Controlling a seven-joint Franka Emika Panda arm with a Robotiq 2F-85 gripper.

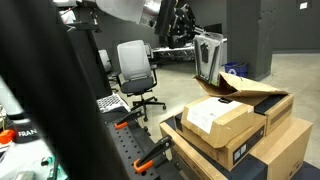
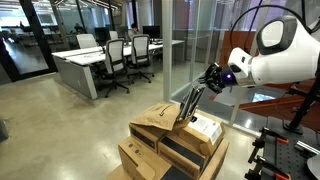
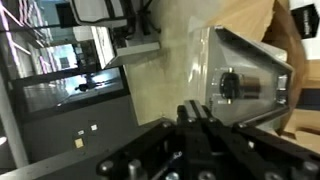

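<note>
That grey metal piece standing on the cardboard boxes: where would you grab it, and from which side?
By its thin upper edge, from above. The grey metal piece stands tilted on the cardboard boxes, so its top end is clear of them and its foot is not. Its broad face, with a round knob, looks too wide to pinch. The tool sits at that upper end.

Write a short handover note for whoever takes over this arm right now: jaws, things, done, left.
Gripper: jaws at the upper end of the silver case; whether they clamp it is unclear.
Case: tilted, lower end in the open brown paper mailer on the stack.
Done: case is at the boxes.
Left: it is not yet lying flat or free of the arm.
</note>
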